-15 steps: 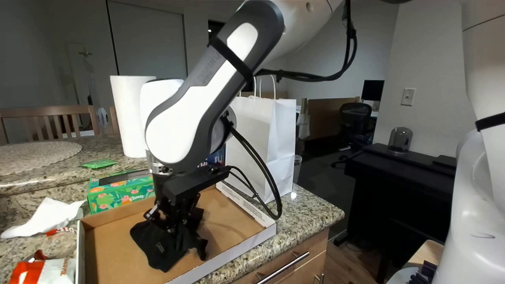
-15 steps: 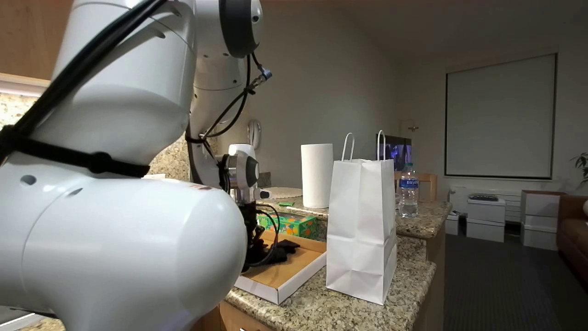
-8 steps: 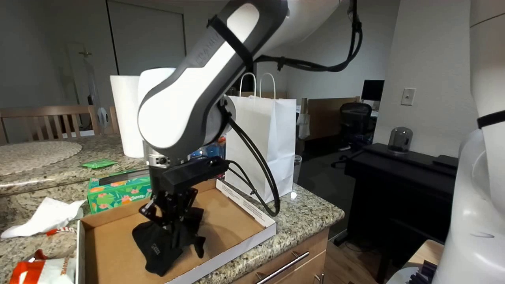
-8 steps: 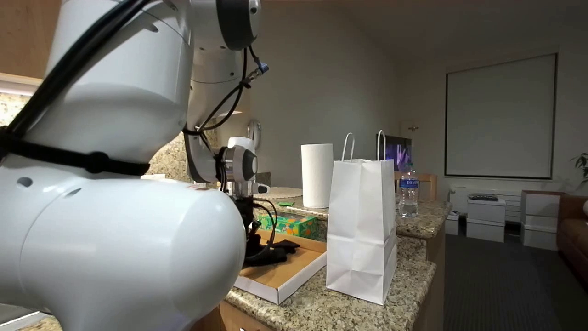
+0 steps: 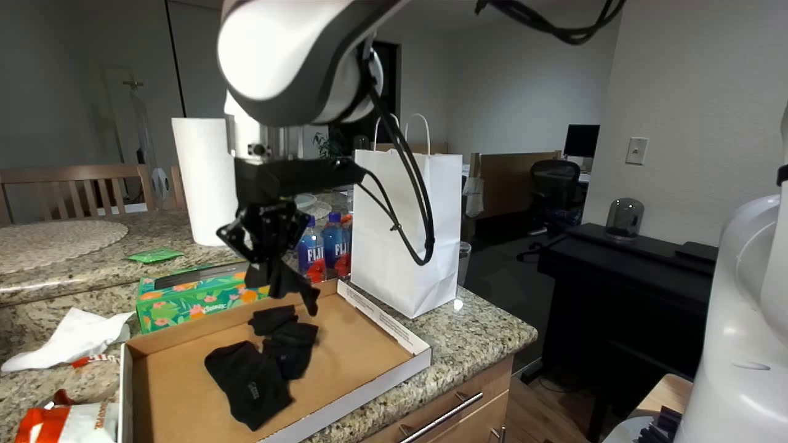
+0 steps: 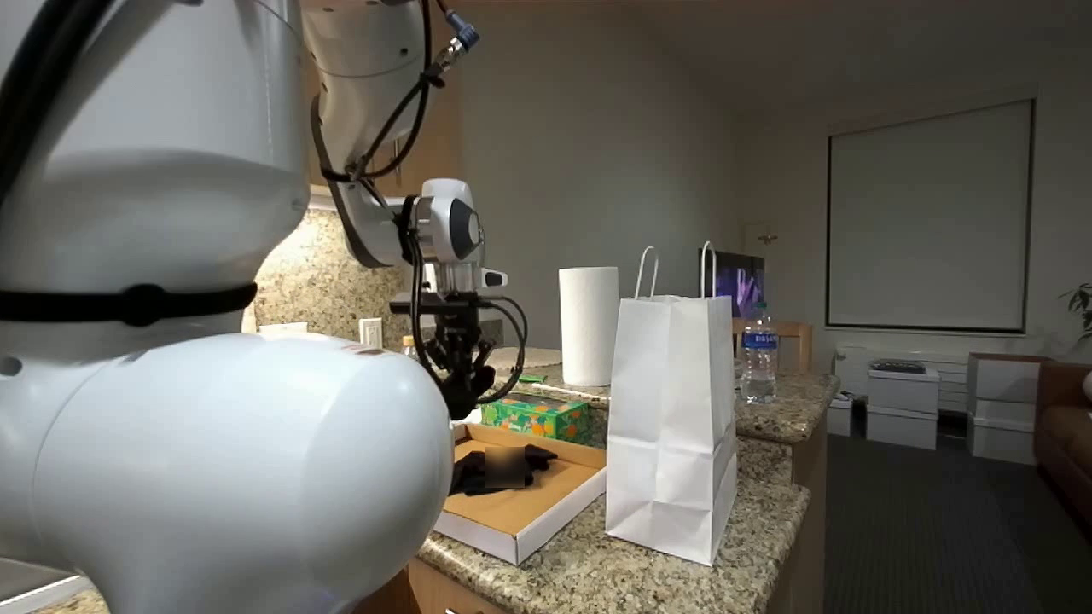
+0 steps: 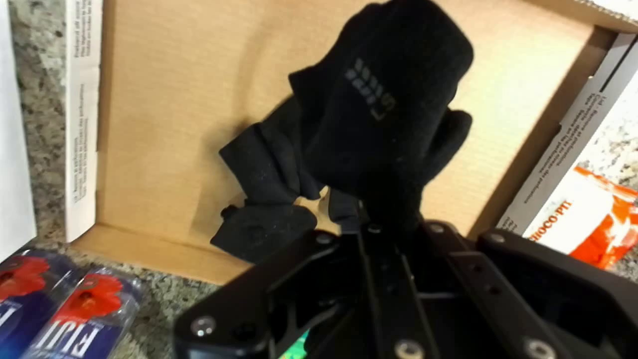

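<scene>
A: Work state, in an exterior view?

B: One black cloth (image 5: 290,282), possibly a sock, hangs in the air above the cardboard tray (image 5: 360,354). Lifting done for that piece, by my reading; not yet set down. Lying in the tray: other dark pieces (image 5: 255,387), at least two by eye, overlapping, count unsure. Judged part-way.

A: In an exterior view, the paper bag (image 6: 670,426)?

B: Upright, just beside the tray. Dark pieces in the tray partly obscured here; no better count.

A: Wrist view, the gripper (image 7: 391,232)?

B: Jaws drawn nearly all the way together on the black cloth, whose loose part hangs below the pinch. Held cloth and the pieces beneath run together, dark on dark; cannot tell how much fabric is caught. Gripper itself stands clear of the tray, touching nothing but what it holds, as far as seen.
</scene>
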Controlling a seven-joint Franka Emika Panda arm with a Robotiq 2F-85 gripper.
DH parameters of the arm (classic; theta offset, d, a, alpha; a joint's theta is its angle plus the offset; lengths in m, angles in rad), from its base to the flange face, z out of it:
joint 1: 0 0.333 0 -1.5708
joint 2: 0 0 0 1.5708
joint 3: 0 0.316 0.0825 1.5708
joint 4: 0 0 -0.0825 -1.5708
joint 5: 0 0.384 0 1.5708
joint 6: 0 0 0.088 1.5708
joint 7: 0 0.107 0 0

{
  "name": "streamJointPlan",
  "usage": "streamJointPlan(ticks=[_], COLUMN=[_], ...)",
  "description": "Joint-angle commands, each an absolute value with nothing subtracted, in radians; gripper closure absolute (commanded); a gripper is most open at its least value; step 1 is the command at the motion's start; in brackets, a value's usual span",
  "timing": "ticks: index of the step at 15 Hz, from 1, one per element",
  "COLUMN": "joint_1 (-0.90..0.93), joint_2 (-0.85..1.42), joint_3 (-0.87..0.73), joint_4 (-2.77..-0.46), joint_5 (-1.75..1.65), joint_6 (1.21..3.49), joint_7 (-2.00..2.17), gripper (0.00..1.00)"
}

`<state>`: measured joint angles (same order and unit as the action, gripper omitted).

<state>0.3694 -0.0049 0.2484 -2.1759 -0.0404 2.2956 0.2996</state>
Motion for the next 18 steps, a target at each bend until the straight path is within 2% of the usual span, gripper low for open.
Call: streamJointPlan(ticks=[1,10,18], joint_1=[0.332,0.175,-0.007], joint_2=[-0.14,-0.267,-0.191], joint_3=[0.262,0.219,0.04], joint_4=[-2.133,-1.756,-1.564], joint_5=[-0.039,-0.077,-0.003], joint_6=[2.14,1.762,1.732], joint_7=[0.265,0.375,0.382], gripper=[0.9,0.91,0.92])
